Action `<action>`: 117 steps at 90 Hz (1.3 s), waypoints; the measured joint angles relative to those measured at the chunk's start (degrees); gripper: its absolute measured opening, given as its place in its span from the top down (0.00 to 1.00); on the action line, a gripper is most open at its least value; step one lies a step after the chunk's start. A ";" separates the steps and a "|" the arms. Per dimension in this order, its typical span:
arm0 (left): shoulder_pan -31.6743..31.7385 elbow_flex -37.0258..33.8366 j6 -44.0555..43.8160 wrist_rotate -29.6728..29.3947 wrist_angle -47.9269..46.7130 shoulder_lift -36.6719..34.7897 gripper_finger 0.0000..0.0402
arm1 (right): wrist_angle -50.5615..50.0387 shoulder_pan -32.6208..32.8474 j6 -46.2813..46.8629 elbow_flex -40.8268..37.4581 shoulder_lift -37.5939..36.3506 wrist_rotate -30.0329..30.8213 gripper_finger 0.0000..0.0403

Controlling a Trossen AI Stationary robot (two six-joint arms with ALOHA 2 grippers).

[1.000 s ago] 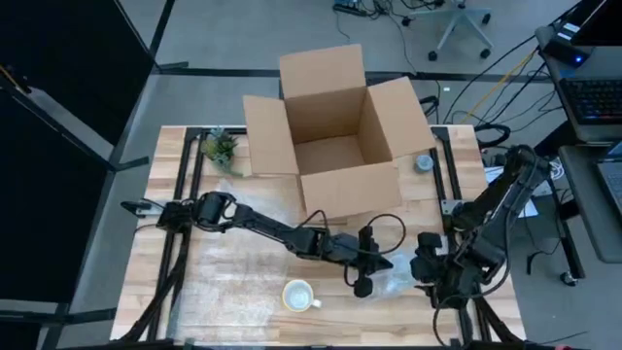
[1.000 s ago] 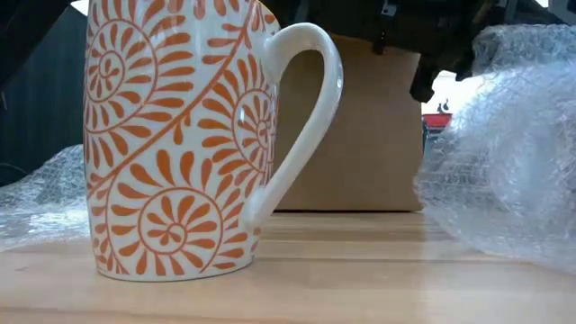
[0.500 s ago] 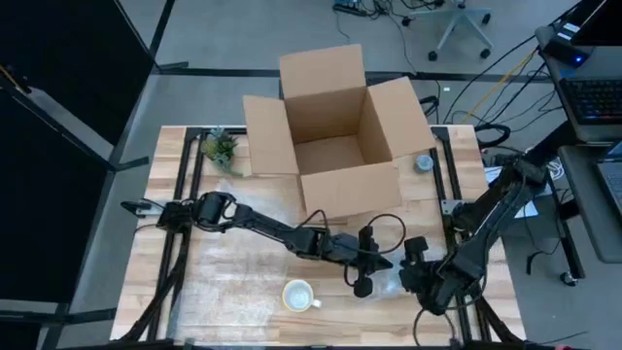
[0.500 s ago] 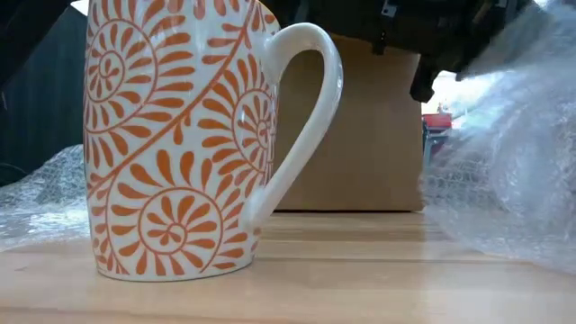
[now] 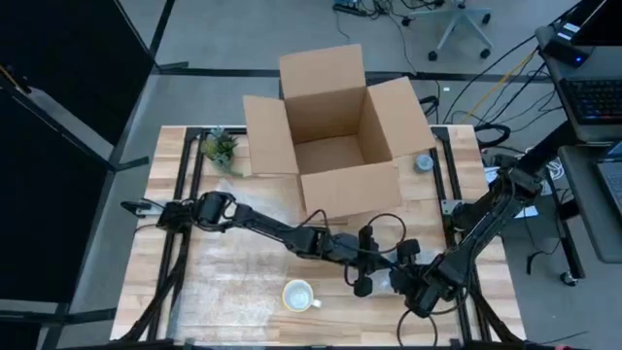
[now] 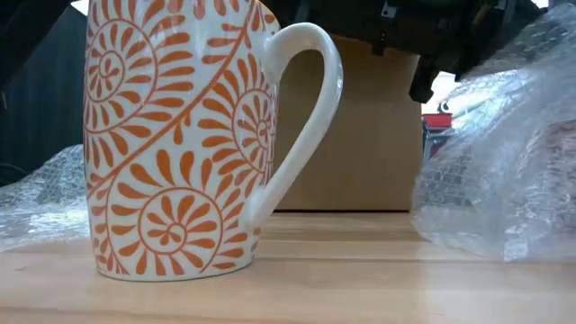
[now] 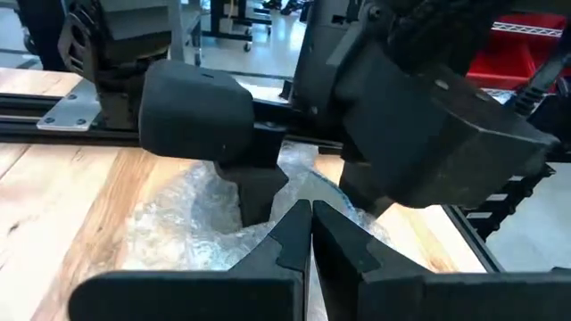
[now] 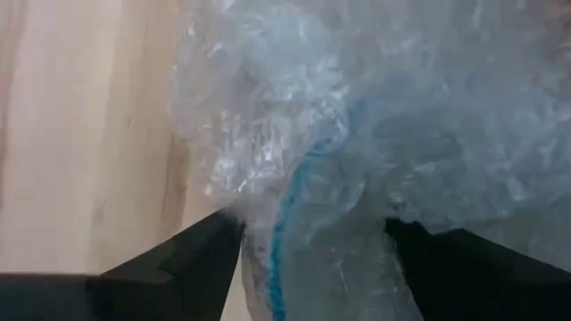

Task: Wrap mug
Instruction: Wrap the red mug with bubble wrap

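A white mug (image 5: 298,295) with an orange leaf pattern (image 6: 180,135) stands upright on its base near the table's front edge. To its right a bunch of clear bubble wrap (image 5: 387,282) (image 6: 504,162) rises from the tabletop. My left gripper (image 5: 362,284) (image 7: 310,218) is shut at the wrap's left side. My right gripper (image 5: 402,276) (image 8: 312,259) faces it from the right and is closed on the bunch. The mug's handle points toward the wrap. My left gripper's shut fingertips (image 7: 299,223) meet the wrap's thin edge (image 7: 268,234); the tips hide the pinch itself. My right gripper holds a crumpled bunch of the wrap (image 8: 303,205), several layers, between its two wide-set fingers (image 8: 201,259). The wrap's lower part rests on the table.
An open cardboard box (image 5: 335,136) stands at the table's far side, with a small plant (image 5: 221,148) to its left and a small grey object (image 5: 424,162) to its right. More bubble wrap lies flat left of the mug (image 5: 248,258) (image 6: 36,193).
My right gripper has moved toward the table's left and a little nearer its front edge, carrying the wrap closer to my left gripper and the mug. The bunch has been drawn up and reaches higher at the right. The mug has stayed put.
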 joint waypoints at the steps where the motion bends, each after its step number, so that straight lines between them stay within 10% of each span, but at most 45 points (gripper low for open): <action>1: 0.00 0.00 0.28 0.00 -0.01 -0.11 1.00 | 0.03 0.00 0.10 0.00 0.00 0.00 0.35; 92: 0.21 0.02 12.43 -23.17 -21.89 -4.49 1.00 | 1.41 0.26 0.06 -0.07 -0.09 -0.61 0.35; 117: 0.13 -0.11 12.72 -15.48 -18.64 -1.44 1.00 | 1.36 0.26 0.06 -0.07 -0.09 -0.61 0.35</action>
